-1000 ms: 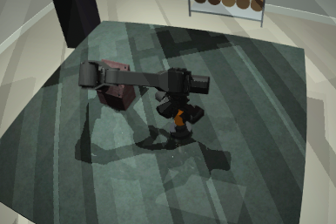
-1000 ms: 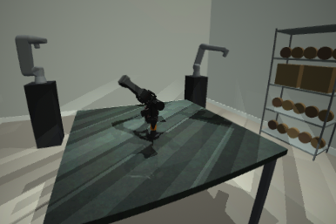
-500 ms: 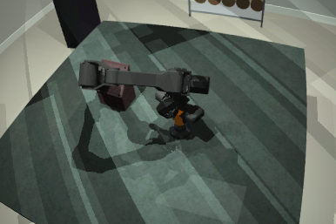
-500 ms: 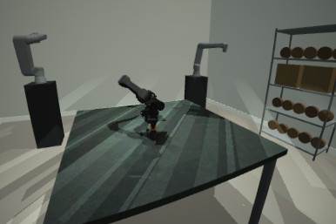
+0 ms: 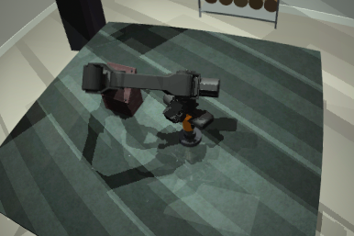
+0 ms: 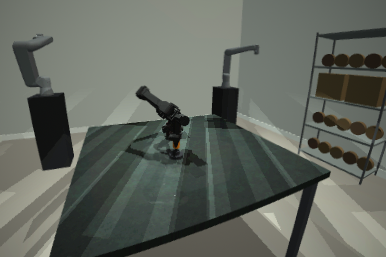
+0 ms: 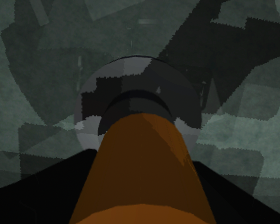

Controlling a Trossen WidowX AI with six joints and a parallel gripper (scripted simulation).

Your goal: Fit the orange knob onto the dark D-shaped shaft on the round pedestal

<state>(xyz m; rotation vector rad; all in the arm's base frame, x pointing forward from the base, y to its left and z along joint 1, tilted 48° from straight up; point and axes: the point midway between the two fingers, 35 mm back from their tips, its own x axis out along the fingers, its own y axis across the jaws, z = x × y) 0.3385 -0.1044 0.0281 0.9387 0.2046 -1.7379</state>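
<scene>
- Orange is what we see first: the orange knob (image 7: 143,183) fills the lower middle of the wrist view, clamped between our jaws, which stand part-way closed against its sides.
- Our gripper (image 5: 183,116) points down, and the knob (image 5: 187,124) hangs below the jaws with its lower end toward the round pedestal (image 5: 191,140).
- Directly under the jaws, the pedestal (image 7: 127,83) shows as a pale grey disc with a dark hub at its centre; the knob's far end meets that hub in the wrist view.
- We cannot tell whether the knob is seated on the shaft, because the knob hides the shaft itself.
- From the exterior view, the knob (image 6: 175,144) stands upright between the gripper (image 6: 174,134) and the pedestal (image 6: 175,154), which rests on the dark striped table (image 6: 240,177).
- Behind the jaws, our 1 arm (image 5: 138,81) reaches back to a maroon base block (image 5: 120,103).
- Well apart from the jaws, a shelf rack (image 6: 309,97) holds brown discs and boxes.
</scene>
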